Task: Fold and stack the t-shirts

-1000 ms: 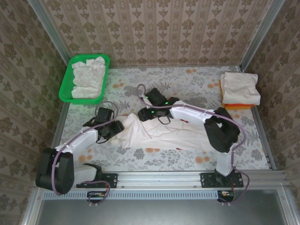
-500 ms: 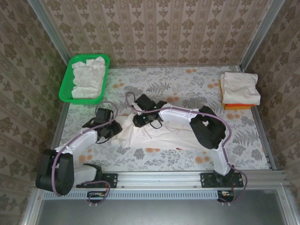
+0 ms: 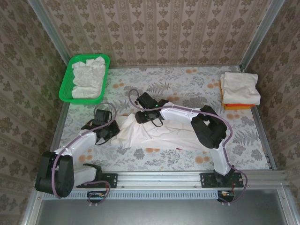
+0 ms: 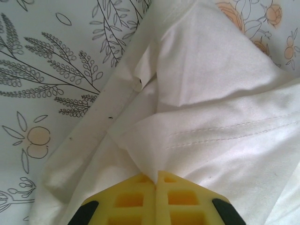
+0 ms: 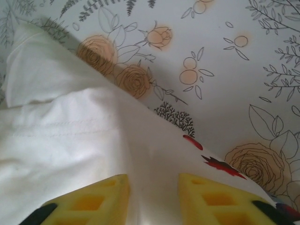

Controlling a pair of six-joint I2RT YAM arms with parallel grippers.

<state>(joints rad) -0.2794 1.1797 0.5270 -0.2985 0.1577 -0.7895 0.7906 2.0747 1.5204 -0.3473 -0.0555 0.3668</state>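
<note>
Meanwhile, at the far left, the green basket (image 3: 67,79) and the crumpled shirts (image 3: 88,77) in it lay just as they had a second before, so more of the pile was left to do. Next to the right, the left end effector (image 4: 156,177) had gone from open to fully closed, and the left wrist view showed its yellow pads pressed together on a pinched corner of the off-white t-shirt (image 3: 159,136), low over the flowered counter (image 3: 140,86). That shirt lay spread across the middle of the counter, and its left part looked much as it had a second earlier. Over its upper left part, the right end effector (image 5: 154,187) had swung leftward and narrowed. Its pads stood partway apart with no fold of cloth bunched between them, which I read as closing over the same shirt but not yet gripping it. A bit of red print (image 5: 220,165) showed on the cloth just beside it. With only the left end taken and the right end effector still closing, the next move was probably a lift or a fold-over, and the thin cloth could slip from so small a pinch. At the far right, the folded stack (image 3: 240,86), white shirts lying on an orange shirt (image 3: 236,106), had not changed.
</note>
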